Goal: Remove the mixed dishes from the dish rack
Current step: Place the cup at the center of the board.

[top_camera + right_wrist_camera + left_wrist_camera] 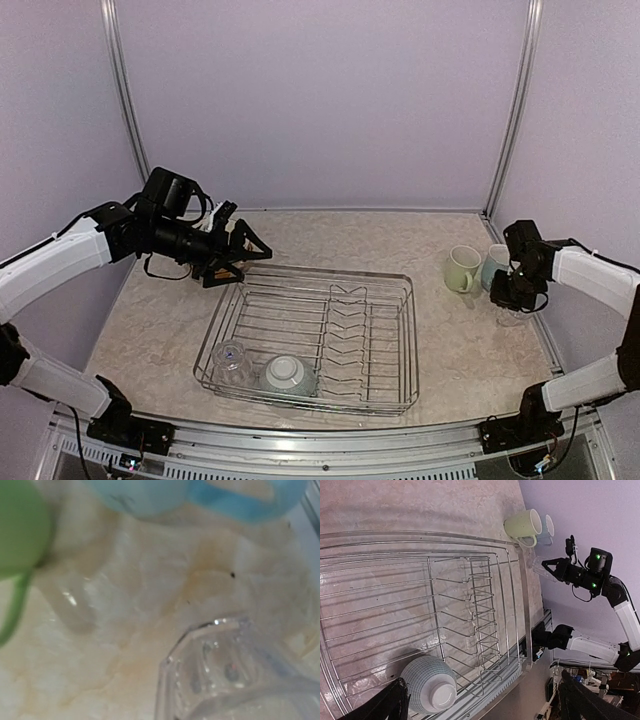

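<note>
The dish rack [330, 268] lies mid-table and holds an upturned pale grey-green bowl [288, 375] and a clear glass [229, 360] at its near edge. My left gripper [236, 250] hovers open over the rack's far left corner. Its view looks down on the rack [420, 534] and the bowl [427, 682], with nothing between the spread fingers [392, 702]. At the right, my right gripper [513, 298] is shut on another clear glass [235, 675], low over the table. A pale green mug [462, 268] and a light blue mug [494, 265] stand just beyond it.
Upright wire prongs [348, 325] run down the middle of the rack. The two mugs stand near the right wall [600, 150]. The table's near edge is a metal rail [330, 440] between the arm bases.
</note>
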Robot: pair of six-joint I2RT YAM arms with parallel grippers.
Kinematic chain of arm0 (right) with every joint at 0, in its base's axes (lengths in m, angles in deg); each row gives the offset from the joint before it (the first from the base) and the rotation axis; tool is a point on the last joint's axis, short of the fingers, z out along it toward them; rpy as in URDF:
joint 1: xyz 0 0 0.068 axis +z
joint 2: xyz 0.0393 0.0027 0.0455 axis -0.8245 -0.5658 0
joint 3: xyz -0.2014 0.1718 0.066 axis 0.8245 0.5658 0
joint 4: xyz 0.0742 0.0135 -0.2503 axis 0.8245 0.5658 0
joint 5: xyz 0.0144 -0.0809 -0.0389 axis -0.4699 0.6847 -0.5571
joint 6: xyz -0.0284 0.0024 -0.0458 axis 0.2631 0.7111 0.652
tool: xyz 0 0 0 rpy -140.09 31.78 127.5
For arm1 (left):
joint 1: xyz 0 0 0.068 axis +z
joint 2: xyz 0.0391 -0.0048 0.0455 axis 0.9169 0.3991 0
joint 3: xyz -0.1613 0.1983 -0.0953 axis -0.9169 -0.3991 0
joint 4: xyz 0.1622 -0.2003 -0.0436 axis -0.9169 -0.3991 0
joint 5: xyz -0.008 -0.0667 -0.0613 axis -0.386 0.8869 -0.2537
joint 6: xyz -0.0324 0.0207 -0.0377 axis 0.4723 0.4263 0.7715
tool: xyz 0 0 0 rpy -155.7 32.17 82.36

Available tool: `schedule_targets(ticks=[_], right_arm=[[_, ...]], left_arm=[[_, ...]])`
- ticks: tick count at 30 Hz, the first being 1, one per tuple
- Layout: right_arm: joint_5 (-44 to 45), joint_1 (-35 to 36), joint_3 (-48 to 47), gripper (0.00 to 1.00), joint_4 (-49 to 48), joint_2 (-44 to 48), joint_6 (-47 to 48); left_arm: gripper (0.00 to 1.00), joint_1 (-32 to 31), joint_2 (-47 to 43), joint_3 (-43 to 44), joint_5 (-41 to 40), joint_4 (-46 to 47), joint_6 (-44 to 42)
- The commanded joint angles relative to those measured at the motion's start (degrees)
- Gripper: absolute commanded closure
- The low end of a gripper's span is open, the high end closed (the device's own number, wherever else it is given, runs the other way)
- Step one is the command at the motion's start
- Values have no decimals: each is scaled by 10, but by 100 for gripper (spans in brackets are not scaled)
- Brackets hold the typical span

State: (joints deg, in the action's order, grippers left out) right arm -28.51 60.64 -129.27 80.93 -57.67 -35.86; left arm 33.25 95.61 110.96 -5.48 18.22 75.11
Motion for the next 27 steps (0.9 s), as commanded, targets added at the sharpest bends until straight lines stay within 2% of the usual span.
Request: schedule_targets(ticks=[1, 7, 10, 13, 15, 17, 22, 27], right_arm=[[33, -6, 13, 100, -4, -21, -49], [45, -6, 32, 100, -19, -19, -64], [43, -6, 38, 96, -28, -15, -63], [31, -6, 48, 89, -47, -6, -52], [29, -7, 53, 79, -54, 1, -49], [25, -6, 58, 73, -61, 10, -46], [22, -6, 57, 66, -61, 27, -41], [14, -7, 41, 54, -45, 53, -30]], left_arm=[[1, -15, 1, 30, -52, -64, -37], [1, -62, 27, 69, -120, -115, -69], [1, -89, 38, 92, -160, -144, -83], [1, -111, 52, 112, -202, -182, -88], [1, -127, 56, 119, -234, -198, -88], [1, -138, 58, 120, -246, -209, -87], [1, -151, 60, 119, -258, -234, -78], [1, -175, 72, 124, -276, -287, -70]])
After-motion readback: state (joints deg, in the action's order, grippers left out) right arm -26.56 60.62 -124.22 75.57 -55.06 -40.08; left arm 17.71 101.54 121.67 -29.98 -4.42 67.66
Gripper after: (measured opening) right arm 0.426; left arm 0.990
